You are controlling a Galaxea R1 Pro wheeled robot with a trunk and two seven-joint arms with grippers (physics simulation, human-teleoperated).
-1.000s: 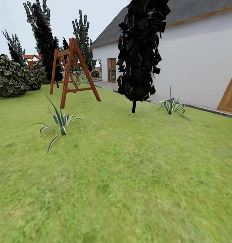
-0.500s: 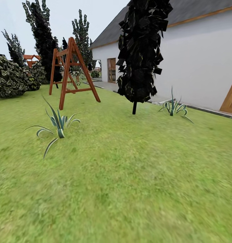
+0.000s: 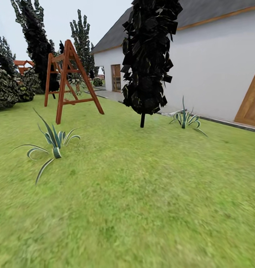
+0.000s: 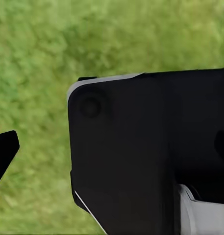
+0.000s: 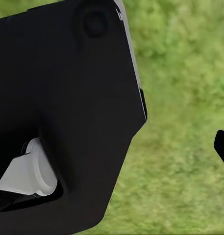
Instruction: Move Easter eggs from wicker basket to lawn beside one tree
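Your grippers' finger state can't be told from the wrist views, lawn (image 3: 142, 208) fills the lower frame, spiky striped plant (image 3: 53, 143) left-centre, dark-leaved tree (image 3: 148, 59) upper centre, swing frame (image 3: 68, 80) and white house (image 3: 213, 70) behind.

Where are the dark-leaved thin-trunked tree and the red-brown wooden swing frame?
Dark-leaved thin-trunked tree (image 3: 142, 120), head view, on its trunk.
Red-brown wooden swing frame (image 3: 63, 86), head view, on the near left leg.
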